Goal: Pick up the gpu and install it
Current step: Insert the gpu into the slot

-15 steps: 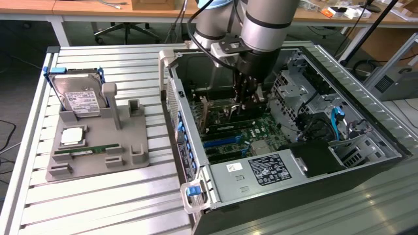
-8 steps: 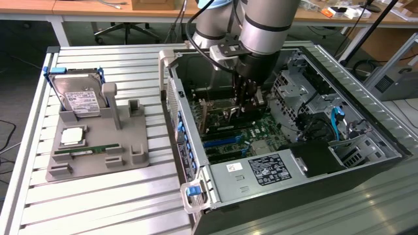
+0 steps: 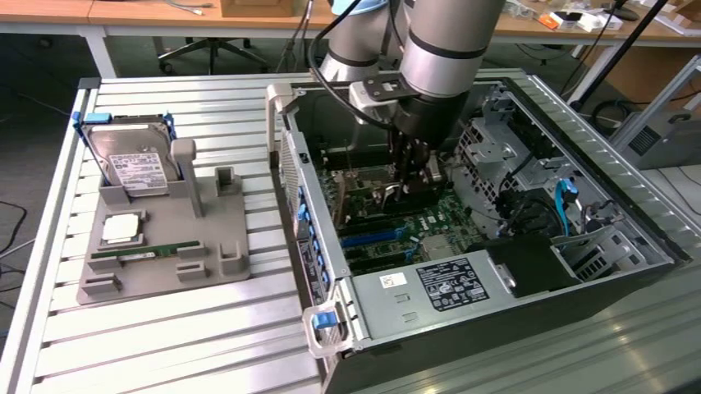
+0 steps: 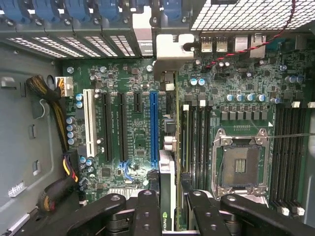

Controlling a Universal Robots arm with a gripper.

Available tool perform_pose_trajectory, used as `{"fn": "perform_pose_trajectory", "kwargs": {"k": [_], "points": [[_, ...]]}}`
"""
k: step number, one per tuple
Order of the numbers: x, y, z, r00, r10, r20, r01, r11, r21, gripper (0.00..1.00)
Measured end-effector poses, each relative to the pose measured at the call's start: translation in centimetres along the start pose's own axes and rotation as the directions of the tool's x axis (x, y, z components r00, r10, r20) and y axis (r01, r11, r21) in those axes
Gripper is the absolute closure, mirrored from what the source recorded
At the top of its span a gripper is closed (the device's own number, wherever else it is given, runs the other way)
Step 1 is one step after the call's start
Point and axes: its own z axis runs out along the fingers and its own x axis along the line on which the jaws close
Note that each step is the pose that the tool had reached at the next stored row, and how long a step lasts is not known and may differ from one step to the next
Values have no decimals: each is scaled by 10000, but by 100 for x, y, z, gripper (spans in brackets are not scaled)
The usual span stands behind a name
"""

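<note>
Wrist view: my hand (image 4: 167,206) clamped on thin dark gpu card with silvery end bracket (image 4: 166,147), held edge-on above green motherboard (image 4: 236,88), beside blue slot (image 4: 153,128), inside open grey computer case (image 3: 416,295) on table (image 3: 219,345).

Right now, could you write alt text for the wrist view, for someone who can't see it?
The gripper holds the gpu edge-on above a green motherboard inside an open computer case, beside a blue slot and an empty processor socket.

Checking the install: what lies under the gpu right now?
The gpu, gripped edge-on by the end effector, hangs over the motherboard beside the blue slot. The board directly beneath the card is covered, so seating cannot be judged.
</note>
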Motion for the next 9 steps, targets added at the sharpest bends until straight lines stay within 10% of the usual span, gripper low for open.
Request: {"fn": "perform_pose_trajectory", "kwargs": {"k": [6, 9], "points": [[38, 27, 13, 10000, 0, 0, 0, 10000, -9, 73], [38, 27, 22, 10000, -2, -2, 2, 9996, -267, 73]]}}
